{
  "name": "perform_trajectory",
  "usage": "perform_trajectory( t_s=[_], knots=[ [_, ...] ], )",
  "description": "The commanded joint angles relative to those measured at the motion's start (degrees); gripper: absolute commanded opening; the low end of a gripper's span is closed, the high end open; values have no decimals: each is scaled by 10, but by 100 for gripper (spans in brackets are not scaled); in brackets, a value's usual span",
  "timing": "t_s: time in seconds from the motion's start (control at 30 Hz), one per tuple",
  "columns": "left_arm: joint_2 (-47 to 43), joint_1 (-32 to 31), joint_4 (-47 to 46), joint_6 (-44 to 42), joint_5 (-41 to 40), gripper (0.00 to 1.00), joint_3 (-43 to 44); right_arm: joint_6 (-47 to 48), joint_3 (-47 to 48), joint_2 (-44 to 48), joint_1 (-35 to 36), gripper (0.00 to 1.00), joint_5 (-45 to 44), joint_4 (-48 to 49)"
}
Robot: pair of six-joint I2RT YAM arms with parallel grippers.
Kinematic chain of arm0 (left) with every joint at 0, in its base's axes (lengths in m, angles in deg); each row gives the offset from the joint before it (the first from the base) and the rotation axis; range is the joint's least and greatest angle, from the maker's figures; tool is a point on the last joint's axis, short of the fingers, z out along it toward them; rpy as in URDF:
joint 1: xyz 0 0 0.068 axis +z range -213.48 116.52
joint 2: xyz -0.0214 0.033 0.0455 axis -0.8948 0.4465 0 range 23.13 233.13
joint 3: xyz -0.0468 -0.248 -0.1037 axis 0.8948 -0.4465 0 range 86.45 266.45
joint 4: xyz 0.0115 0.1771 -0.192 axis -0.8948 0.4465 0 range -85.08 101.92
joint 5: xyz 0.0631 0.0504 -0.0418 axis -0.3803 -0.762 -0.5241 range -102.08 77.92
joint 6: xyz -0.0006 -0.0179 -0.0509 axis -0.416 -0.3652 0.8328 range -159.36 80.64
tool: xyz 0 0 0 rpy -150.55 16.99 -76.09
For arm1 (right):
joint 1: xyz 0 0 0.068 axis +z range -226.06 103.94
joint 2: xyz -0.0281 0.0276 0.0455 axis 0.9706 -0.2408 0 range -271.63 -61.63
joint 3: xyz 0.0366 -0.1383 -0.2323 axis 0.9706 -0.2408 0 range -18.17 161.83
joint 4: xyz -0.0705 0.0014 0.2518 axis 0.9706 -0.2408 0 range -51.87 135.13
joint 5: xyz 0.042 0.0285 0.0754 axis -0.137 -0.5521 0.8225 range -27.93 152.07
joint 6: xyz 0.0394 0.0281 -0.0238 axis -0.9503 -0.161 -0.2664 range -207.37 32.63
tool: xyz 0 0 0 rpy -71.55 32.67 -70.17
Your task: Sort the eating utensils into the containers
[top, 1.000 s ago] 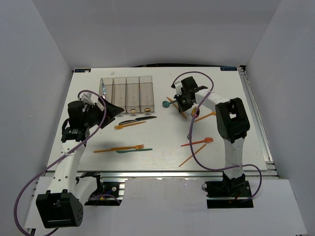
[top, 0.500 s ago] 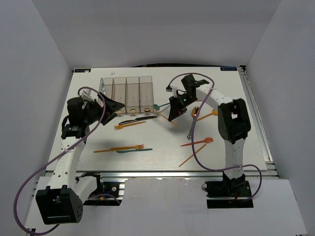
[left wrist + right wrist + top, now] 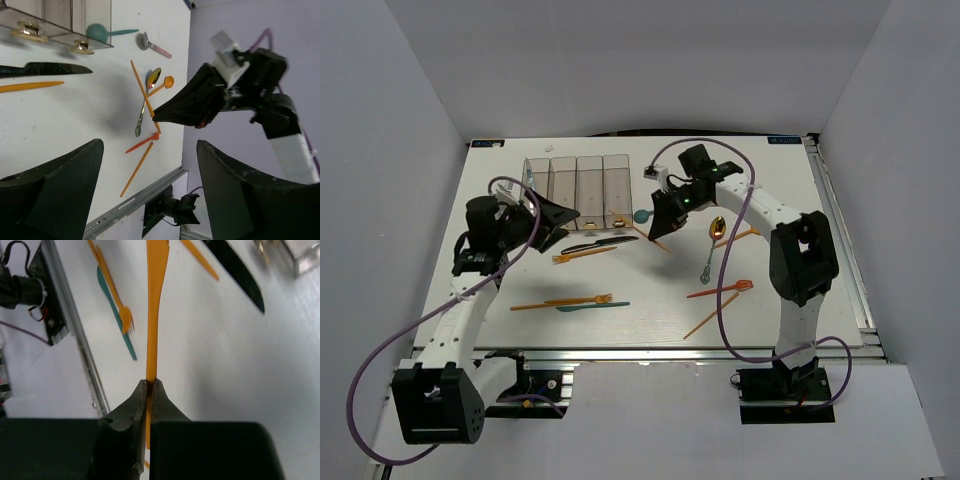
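Note:
The containers (image 3: 578,188), clear bins joined in a row, stand at the back left; their bases show in the left wrist view (image 3: 60,22). My right gripper (image 3: 658,228) (image 3: 150,382) is shut on an orange knife (image 3: 157,300) (image 3: 143,93), held above the table just right of the bins. My left gripper (image 3: 564,217) (image 3: 150,170) hangs open and empty beside the bins' front left corner. A black knife (image 3: 601,243) and an orange utensil (image 3: 585,254) lie just in front of the bins. A teal spoon (image 3: 642,215) lies by the rightmost bin.
An orange fork (image 3: 565,301) and a teal knife (image 3: 592,306) lie near the front. At the right lie a metallic spoon (image 3: 707,264), a gold spoon (image 3: 718,227), an orange spoon (image 3: 740,237), a red fork (image 3: 722,290) and an orange stick (image 3: 711,315).
My right gripper has carried the orange knife left, from the table's right half to beside the bins. My left gripper has barely moved from the bins' front corner.

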State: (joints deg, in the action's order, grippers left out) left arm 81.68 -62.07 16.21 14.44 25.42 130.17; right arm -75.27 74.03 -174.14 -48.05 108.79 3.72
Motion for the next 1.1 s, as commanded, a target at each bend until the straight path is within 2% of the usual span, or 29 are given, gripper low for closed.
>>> perform_trajectory(
  t_s=[0.0,0.1,0.2,0.4,0.87,1.0,1.07],
  knots=[
    [21,-54,-32,34,-14,84,-7,-33,26,40,42,0,-62,84],
    [52,-100,-50,60,-75,80,3,-87,31,41,76,0,-84,158],
    [85,-126,-63,73,-95,76,16,-143,48,35,90,0,-100,185],
    [115,-141,-57,88,-124,69,27,-200,51,47,116,0,-113,238],
    [117,-141,-53,82,-148,62,41,-219,6,75,151,0,-109,261],
    [110,-141,-52,82,-153,57,39,-219,2,76,151,0,-109,260],
    [109,-141,-52,80,-154,49,37,-219,-3,78,151,0,-107,263]
  ],
)
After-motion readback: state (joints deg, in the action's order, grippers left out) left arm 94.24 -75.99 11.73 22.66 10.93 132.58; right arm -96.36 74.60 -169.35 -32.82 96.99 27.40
